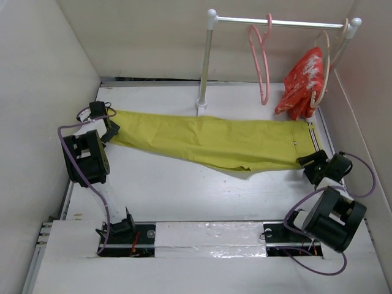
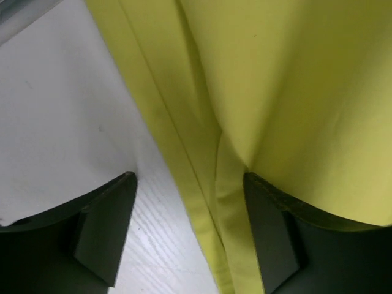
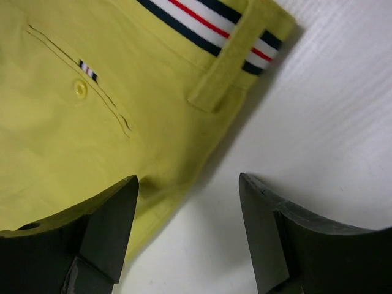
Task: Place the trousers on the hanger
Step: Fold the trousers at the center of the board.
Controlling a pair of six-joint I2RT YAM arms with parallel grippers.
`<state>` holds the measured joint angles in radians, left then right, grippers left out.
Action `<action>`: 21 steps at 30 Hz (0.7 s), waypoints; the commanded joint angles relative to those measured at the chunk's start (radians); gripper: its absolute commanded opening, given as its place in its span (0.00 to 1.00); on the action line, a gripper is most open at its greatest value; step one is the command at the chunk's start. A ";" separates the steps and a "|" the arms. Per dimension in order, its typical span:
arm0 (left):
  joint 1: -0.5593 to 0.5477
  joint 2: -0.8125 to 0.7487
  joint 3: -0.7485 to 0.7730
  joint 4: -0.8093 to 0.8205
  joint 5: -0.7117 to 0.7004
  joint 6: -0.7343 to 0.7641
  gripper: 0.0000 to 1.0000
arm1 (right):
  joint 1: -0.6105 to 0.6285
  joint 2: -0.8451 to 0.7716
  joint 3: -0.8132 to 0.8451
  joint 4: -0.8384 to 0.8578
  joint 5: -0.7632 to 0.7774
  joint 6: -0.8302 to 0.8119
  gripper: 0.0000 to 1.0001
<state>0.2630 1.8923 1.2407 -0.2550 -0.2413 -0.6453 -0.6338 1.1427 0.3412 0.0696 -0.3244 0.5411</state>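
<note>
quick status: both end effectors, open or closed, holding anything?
Left end effector: open, empty, over the trousers edge.
Right end effector: open, empty, also over that edge.

The top camera looks down from behind over the whole table [image 1: 184,196]; each wrist camera faces the trousers [image 1: 208,141] close up — opposite ends, both seen from above.

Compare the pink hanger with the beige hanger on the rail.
The pink hanger is bare; the beige hanger carries a red garment. The pink hanger hangs near the rail's middle; the beige hanger hangs at its right end in the top view. Both hang by their hooks from the white rail.
</note>
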 commanded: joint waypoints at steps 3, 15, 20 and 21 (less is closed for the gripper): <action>-0.001 0.033 0.060 0.028 0.028 -0.013 0.60 | -0.007 0.195 0.039 0.203 -0.110 0.117 0.58; -0.001 -0.069 0.039 -0.021 -0.196 0.085 0.00 | -0.053 -0.042 0.025 0.009 -0.025 0.057 0.00; -0.001 -0.231 -0.139 -0.059 -0.245 0.072 0.00 | -0.121 -0.282 0.025 -0.157 -0.044 0.008 0.00; -0.001 -0.278 -0.159 -0.087 -0.250 0.069 0.00 | -0.133 -0.313 0.028 -0.198 -0.050 -0.006 0.00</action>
<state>0.2481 1.7473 1.1217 -0.2928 -0.3702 -0.5919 -0.7151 0.9176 0.3595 -0.0273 -0.4122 0.5991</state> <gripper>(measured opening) 0.021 0.039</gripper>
